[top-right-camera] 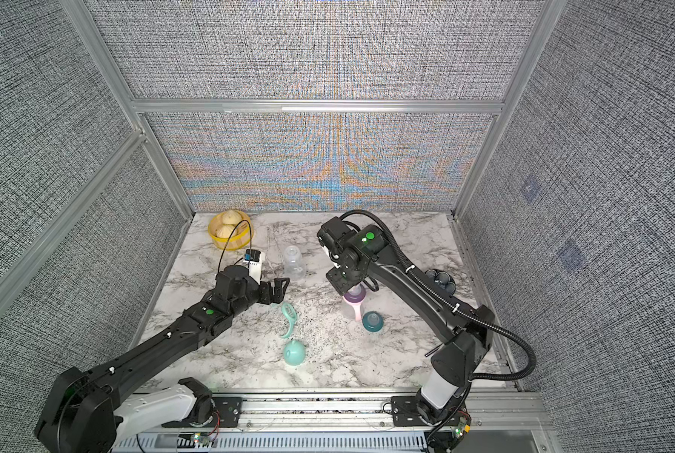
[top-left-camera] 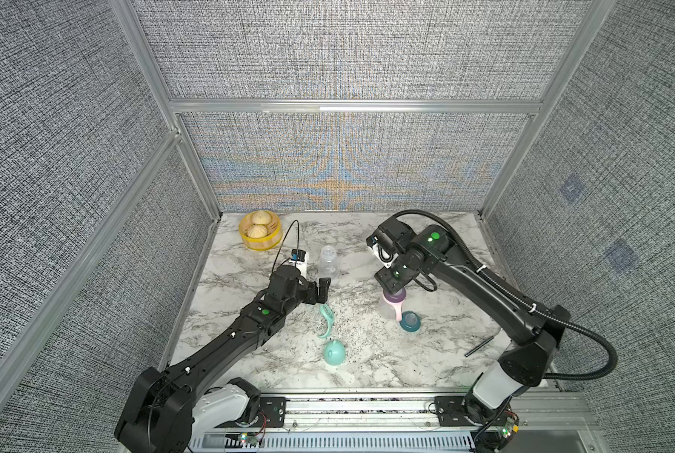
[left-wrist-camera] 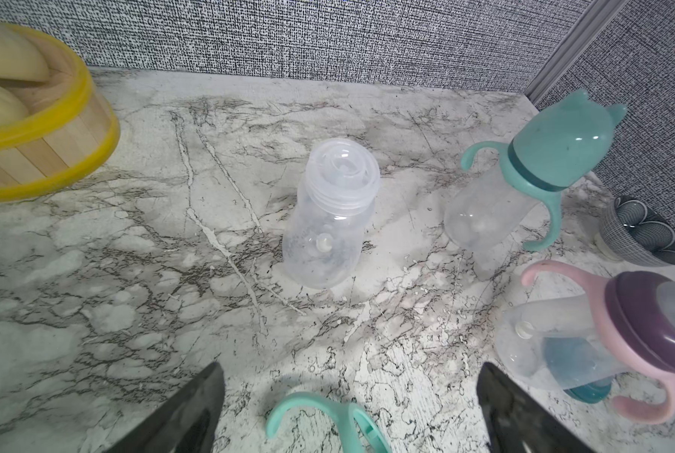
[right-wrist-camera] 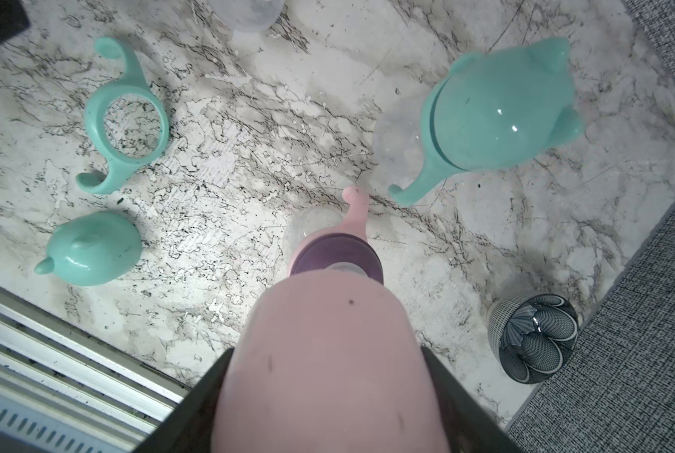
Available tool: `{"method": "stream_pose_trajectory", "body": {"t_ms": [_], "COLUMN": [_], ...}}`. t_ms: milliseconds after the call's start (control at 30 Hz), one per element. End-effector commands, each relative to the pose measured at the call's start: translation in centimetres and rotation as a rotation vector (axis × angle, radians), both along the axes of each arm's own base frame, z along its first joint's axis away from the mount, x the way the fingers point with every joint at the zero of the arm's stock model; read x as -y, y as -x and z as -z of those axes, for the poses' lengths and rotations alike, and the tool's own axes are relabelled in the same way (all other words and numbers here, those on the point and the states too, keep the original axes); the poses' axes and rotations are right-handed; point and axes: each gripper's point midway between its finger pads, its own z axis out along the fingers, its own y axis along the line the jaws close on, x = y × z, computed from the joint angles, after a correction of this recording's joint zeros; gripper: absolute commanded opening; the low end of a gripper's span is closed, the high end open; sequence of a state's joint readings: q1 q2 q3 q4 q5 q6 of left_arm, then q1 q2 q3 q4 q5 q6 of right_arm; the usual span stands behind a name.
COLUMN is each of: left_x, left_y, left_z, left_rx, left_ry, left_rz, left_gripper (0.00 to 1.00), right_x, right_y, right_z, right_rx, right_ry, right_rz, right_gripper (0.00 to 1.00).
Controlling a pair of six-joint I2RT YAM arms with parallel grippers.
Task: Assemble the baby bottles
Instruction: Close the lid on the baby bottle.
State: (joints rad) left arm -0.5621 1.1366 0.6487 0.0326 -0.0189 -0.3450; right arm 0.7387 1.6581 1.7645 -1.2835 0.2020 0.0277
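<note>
**Desk:** The right claw (top-left-camera: pixel 391 289) hangs directly over the clear plastic bottle with pink handle ring and purple nipple collar (top-left-camera: pixel 393 305), which stands upright on the white marble bench (top-left-camera: pixel 367 364). What is in the grip?

**Photographer:** A pink plastic dome cap (right-wrist-camera: pixel 320 353) — clamped between partly spread jaws, one on each flank, as the right wrist view shows. The cap sits just above the purple collar. Whether it touches the nipple cannot be told.

**Desk:** And the left claw (top-left-camera: pixel 323 291)?

**Photographer:** Spread to its widest and carrying nothing, it hovers over the bench. A bare clear plastic bottle without a collar (top-left-camera: pixel 328 261) stands upright just beyond its fingertips. A mint plastic handle ring (top-left-camera: pixel 325 321) lies flat just on the claw's near side.

**Desk:** Other parts?

**Photographer:** A mint eared dome cap (top-left-camera: pixel 334 352) lies on the bench near the ring, toward the front edge. A teal nipple collar (top-left-camera: pixel 410 321) sits just beside the pink-handled bottle. A third clear bottle fitted with mint handles and mint eared cap (left-wrist-camera: pixel 543 168) stands near the dark patterned bowl (right-wrist-camera: pixel 531 337) — the right arm hides this bottle in both top views.
</note>
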Motion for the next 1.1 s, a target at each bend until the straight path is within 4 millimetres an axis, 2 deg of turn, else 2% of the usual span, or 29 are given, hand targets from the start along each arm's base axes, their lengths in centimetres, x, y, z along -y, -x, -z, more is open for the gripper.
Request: {"method": "stream_pose_trajectory", "body": {"t_ms": [0,500,1067], "left_x": [0.4,0.4,0.3], "left_y": [-0.4,-0.3,-0.2], "left_z": [-0.9,-0.3,-0.2], "left_rx": [0.028,0.023,0.019], "left_ry": [0.026,0.014,0.012], "left_rz": [0.006,0.014,0.015], "left_gripper": [1.0,1.0,1.0], "right_x": [0.4,1.1,1.4], "right_y": [0.1,-1.4,-0.8], "right_z": [0.7,5.5,6.9], "right_rx": [-0.042,-0.191,-0.223], "right_ry": [-0.003,0.01,0.0], "right_rz": [0.006,0.053,0.064], "right_gripper": [0.69,0.69,0.69]}}
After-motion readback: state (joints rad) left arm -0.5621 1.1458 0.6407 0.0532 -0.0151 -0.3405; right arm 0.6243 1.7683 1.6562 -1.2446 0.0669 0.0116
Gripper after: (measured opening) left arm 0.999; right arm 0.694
